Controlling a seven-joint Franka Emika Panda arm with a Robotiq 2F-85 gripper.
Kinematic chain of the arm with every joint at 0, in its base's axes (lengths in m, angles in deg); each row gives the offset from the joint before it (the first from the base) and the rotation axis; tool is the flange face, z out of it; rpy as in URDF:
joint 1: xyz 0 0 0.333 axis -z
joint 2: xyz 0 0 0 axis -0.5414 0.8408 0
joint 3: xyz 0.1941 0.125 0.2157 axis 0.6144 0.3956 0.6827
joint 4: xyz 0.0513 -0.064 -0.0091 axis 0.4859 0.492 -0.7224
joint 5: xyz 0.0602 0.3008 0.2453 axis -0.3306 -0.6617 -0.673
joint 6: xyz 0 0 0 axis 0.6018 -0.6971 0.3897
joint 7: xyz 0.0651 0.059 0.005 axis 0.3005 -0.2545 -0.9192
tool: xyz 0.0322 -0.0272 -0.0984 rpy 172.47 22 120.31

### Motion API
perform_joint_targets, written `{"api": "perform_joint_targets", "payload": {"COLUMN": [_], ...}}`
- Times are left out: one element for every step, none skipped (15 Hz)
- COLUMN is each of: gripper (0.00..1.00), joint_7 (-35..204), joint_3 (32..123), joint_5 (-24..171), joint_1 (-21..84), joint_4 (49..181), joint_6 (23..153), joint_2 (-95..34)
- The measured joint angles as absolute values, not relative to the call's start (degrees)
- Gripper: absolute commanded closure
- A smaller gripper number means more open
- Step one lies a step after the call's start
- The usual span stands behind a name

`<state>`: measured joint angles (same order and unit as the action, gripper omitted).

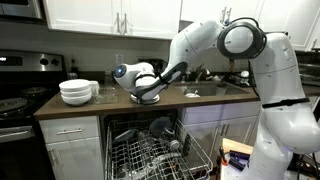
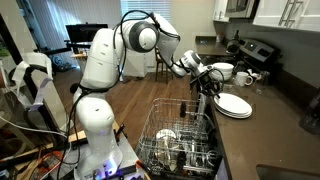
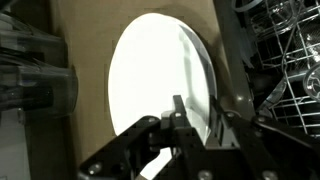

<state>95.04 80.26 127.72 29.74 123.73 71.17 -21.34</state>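
- Where the wrist view looks down on it, the white plate (image 3: pixel 150 80) lies flat on the brown counter (image 3: pixel 85 35), close to the counter's front edge.
- The gripper (image 3: pixel 205 108) sits over the plate's rim on the side nearest that edge, with its two dark fingers (image 3: pixel 176 108) astride the rim.
- Its jaws stand only a little apart, nowhere near wide. A sliver of gap shows beside the rim, and whether a pad touches the plate cannot be told.
- In both exterior views the gripper (image 1: pixel 148 96) (image 2: pixel 207 82) hangs low over the counter's front edge, with the white arm bent down to it.
- Just past that edge and below it is the pulled-out dish rack (image 1: pixel 150 150) (image 2: pixel 180 140) (image 3: pixel 290 60), with dishes standing in its wires.
- A stack of white bowls (image 1: pixel 77 92) stands at the end of the counter (image 1: pixel 200 97) beside the stove (image 1: pixel 20 100), well apart from the gripper.
- A clear container (image 3: pixel 35 85), too blurred to name, stands on the counter on the far side of the plate from the rack.
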Motion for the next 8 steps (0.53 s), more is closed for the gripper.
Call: {"api": "perform_joint_targets", "payload": {"gripper": [0.68, 0.65, 0.65, 0.61, 0.63, 0.61, 0.61, 0.59], "joint_7": [94.7, 94.3, 94.1, 94.0, 93.9, 93.8, 93.8, 93.8], "joint_3": [80.3, 80.3, 80.3, 80.2, 80.2, 80.2, 80.2, 80.2], "joint_5": [127.0, 126.4, 126.0, 125.8, 125.5, 125.3, 125.2, 125.2], "joint_1": [29.7, 29.7, 29.7, 29.7, 29.7, 29.7, 29.7, 29.7], "joint_4": [123.7, 123.7, 123.7, 123.6, 123.5, 123.3, 123.2, 123.0], "joint_6": [71.2, 71.2, 71.2, 71.2, 71.1, 71.0, 70.8, 70.5], "joint_2": [-21.3, -21.3, -21.3, -21.3, -21.3, -21.3, -21.3, -21.3]}}
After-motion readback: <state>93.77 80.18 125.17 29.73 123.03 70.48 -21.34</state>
